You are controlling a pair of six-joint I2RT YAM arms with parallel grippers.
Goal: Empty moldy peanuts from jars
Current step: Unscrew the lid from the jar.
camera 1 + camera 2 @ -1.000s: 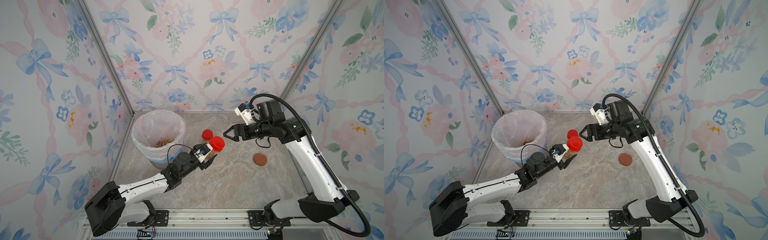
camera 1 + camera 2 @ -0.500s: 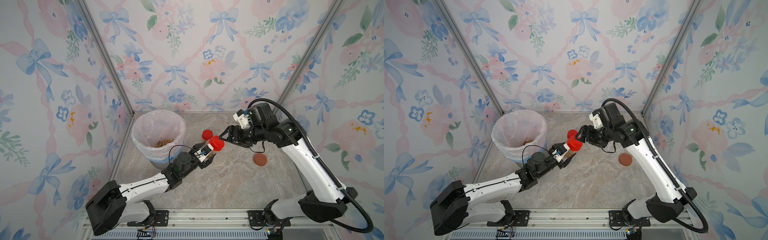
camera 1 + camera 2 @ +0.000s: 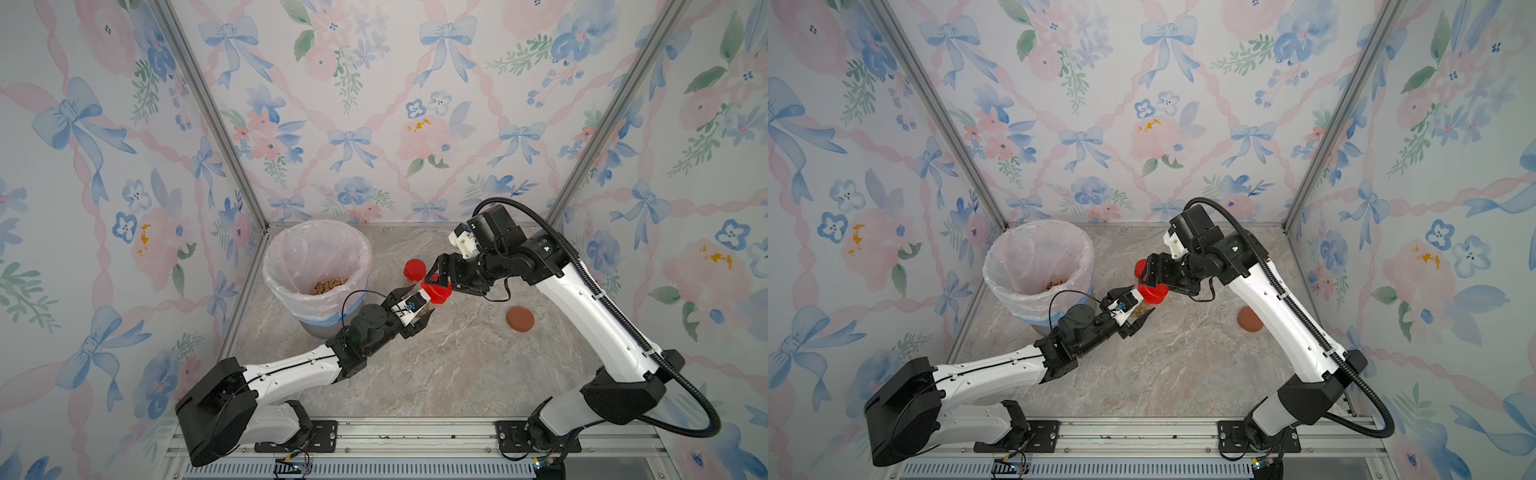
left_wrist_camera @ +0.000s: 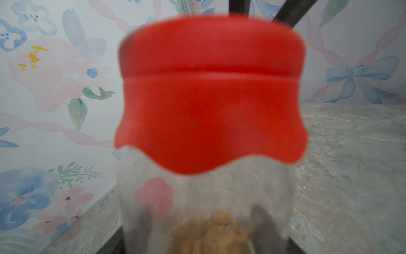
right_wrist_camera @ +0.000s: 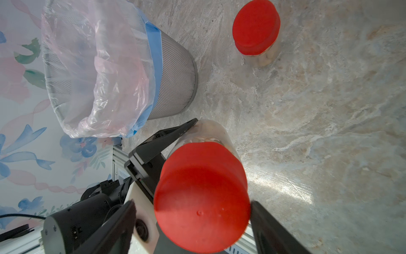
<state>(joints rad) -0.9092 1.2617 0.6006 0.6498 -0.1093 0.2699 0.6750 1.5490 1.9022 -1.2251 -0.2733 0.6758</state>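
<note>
One jar [image 5: 211, 132] — left gripper [image 3: 419, 306] clamped on its body, right gripper [image 5: 192, 203] open astride the red lid [image 5: 202, 189] — so centre, close squarely, then twist off

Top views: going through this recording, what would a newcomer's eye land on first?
The bright red-lidded jar held over the middle of the table, gripped around its clear body by the left hand while the open right hand straddles its lid. Next, the pink-lined bin at the back left with peanuts in its bottom, and a brown lid lying alone to the right.
</note>
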